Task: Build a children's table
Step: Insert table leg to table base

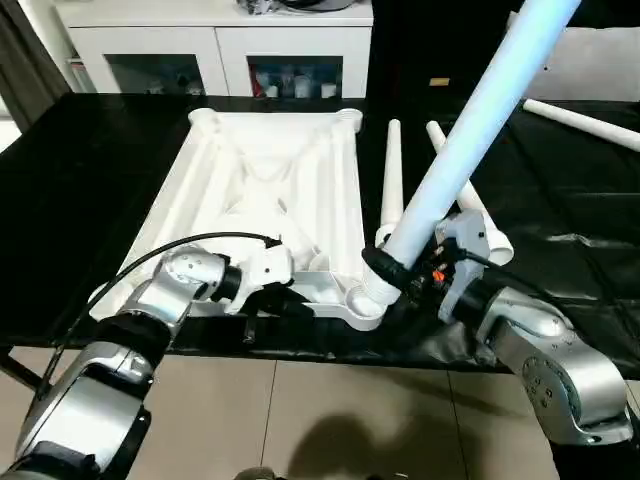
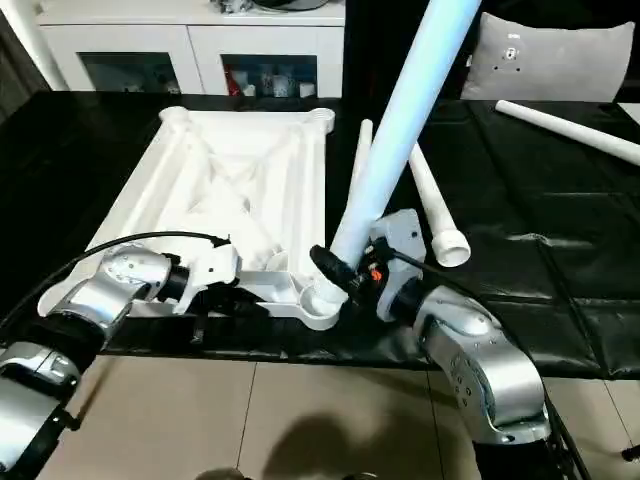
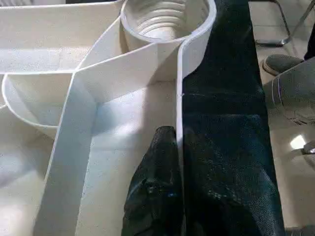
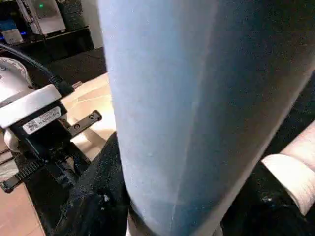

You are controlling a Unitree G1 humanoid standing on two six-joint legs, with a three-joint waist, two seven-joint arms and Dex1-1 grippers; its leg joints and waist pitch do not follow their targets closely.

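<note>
The children's table top (image 1: 262,170) lies upside down on the black-covered work table, ribs and corner sockets facing up. My left gripper (image 1: 275,295) is at its near edge, shut on the rim wall (image 3: 179,98), with a black finger (image 3: 155,187) pressed against the wall's inner side. My right gripper (image 1: 395,275) is shut on a long white leg (image 1: 470,130). That leg leans up and away to the right, its thick end just over the right rim of the near right corner socket (image 1: 362,300). The right wrist view shows this leg (image 4: 197,98) close up.
Two loose legs (image 1: 391,170) (image 1: 470,215) lie just right of the table top, and another leg (image 1: 580,120) lies at the far right. A white cabinet (image 1: 215,50) with glass doors stands behind, a grey cushion (image 2: 550,60) at the back right. Tiled floor lies below the near edge.
</note>
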